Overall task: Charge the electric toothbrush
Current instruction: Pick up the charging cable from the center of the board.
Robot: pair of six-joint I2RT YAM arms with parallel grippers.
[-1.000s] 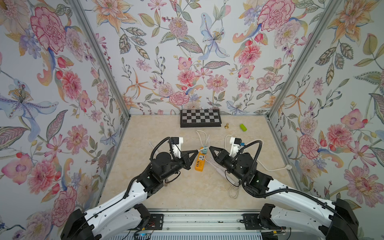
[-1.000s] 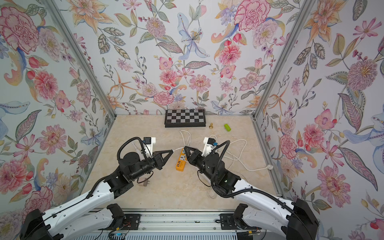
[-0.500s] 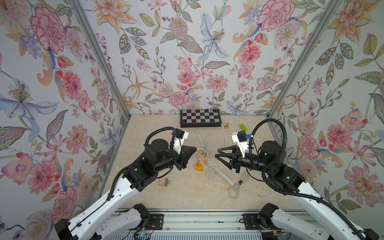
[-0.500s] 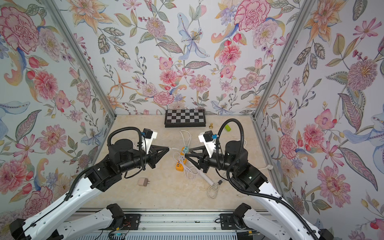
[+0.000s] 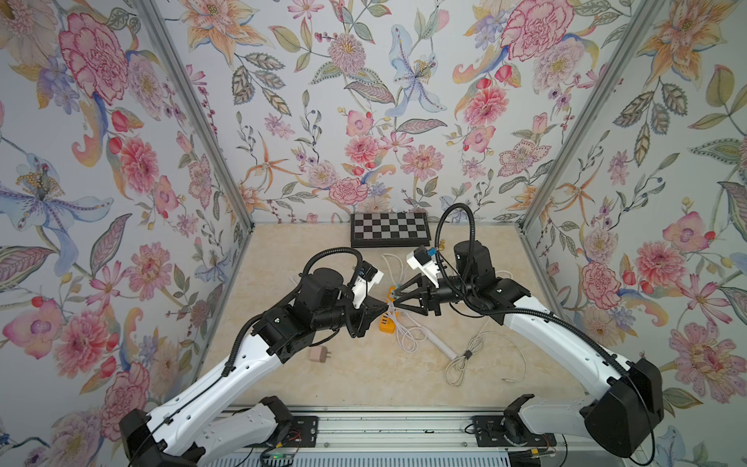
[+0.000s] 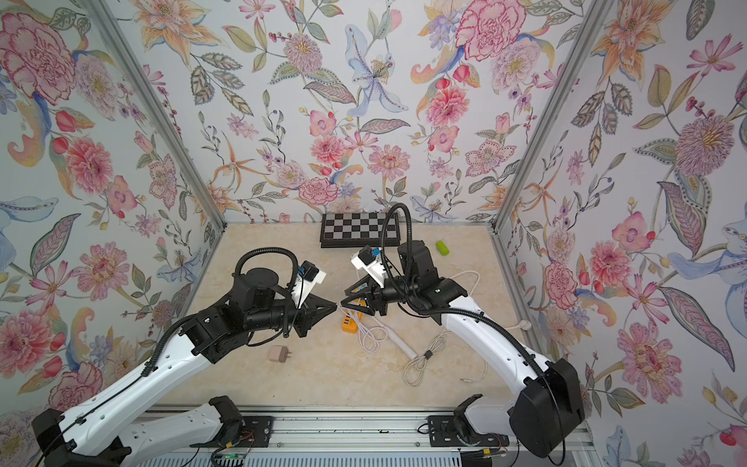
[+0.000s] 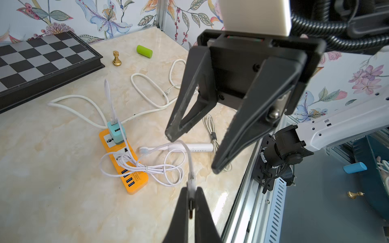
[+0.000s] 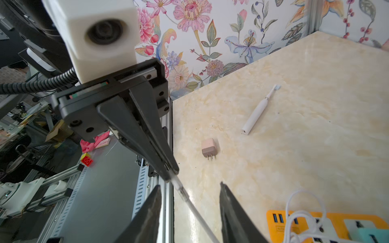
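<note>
Left gripper (image 7: pixel 190 195): matte black, tapered jaws pressed together, pinching the clear-tipped plug end of a thin white charging cable (image 7: pixel 190 167). Right gripper (image 8: pixel 190 186): jaws spread, straddling that cable just beyond the left tips. A slim, smooth white electric toothbrush (image 7: pixel 200 147) lies flat on the marbled tabletop (image 7: pixel 63 199) below both.

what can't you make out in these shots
cable plug: left wrist view, its tip is buried between the fingers of the shut left pincer.
toothbrush: right wrist view, its port is too small to tell the type.
power strip: right wrist view, cut off by the picture's edge.
</note>
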